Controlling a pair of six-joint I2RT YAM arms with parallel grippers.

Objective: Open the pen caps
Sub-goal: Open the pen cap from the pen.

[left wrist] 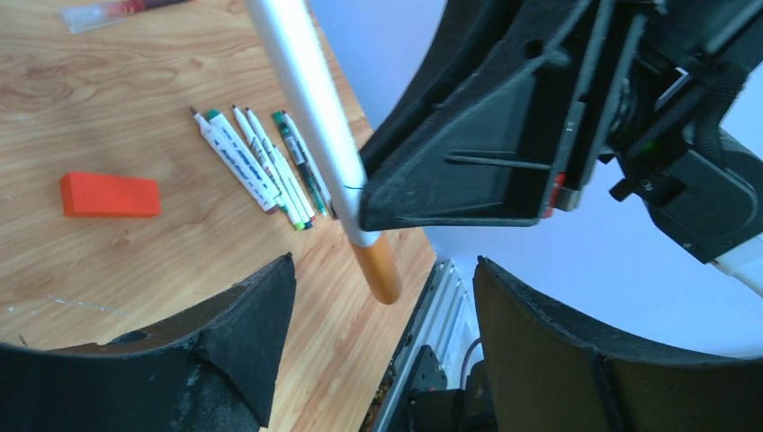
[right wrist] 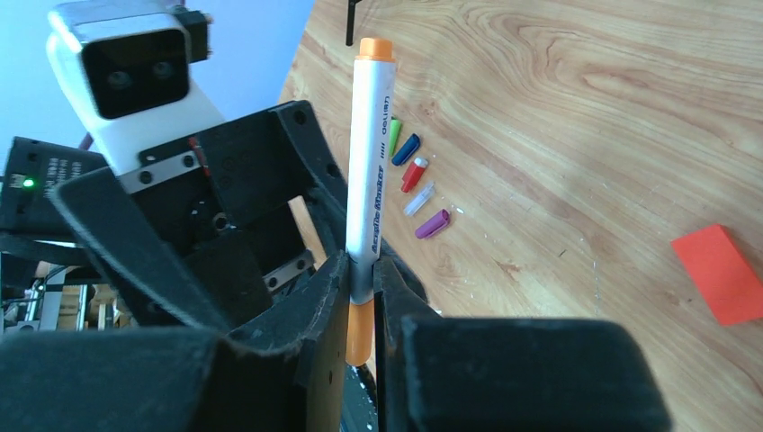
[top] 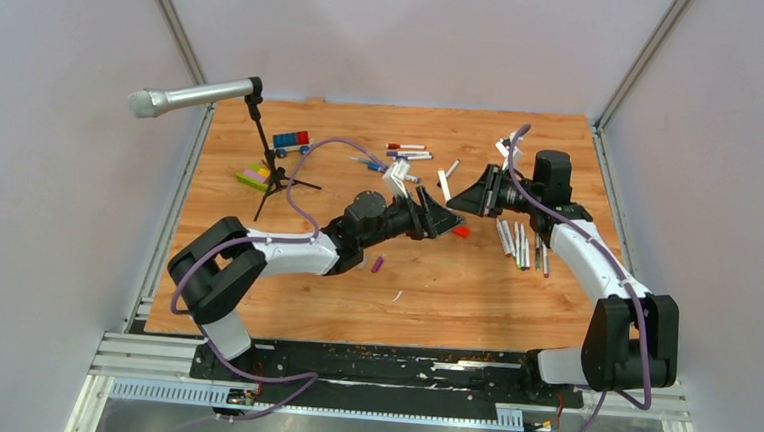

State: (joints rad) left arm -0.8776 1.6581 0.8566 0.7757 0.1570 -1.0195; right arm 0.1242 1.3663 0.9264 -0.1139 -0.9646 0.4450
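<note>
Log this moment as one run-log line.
right gripper: shut on orange pen | left gripper: open, orange cap between its jaws, ungripped | cap: on pen

White pen point(right wrist: 371, 162), orange cap point(left wrist: 378, 267); orange-red block point(left wrist: 110, 195); wood-grain table point(top: 454, 291).

The left hand point(left wrist: 382, 351) holds its two black fingers point(left wrist: 243, 351) wide apart at the bottom of the view, touching nothing. Just above the gap hangs the orange cap point(left wrist: 379, 268) of a white pen point(left wrist: 301, 81), tilted and clamped just above that cap by the right hand point(left wrist: 364, 209). On the wooden worktop point(left wrist: 135, 108) behind lie a row of pens point(left wrist: 261, 166) side by side and, apart to their left, an orange-red block point(left wrist: 110, 195).
</note>
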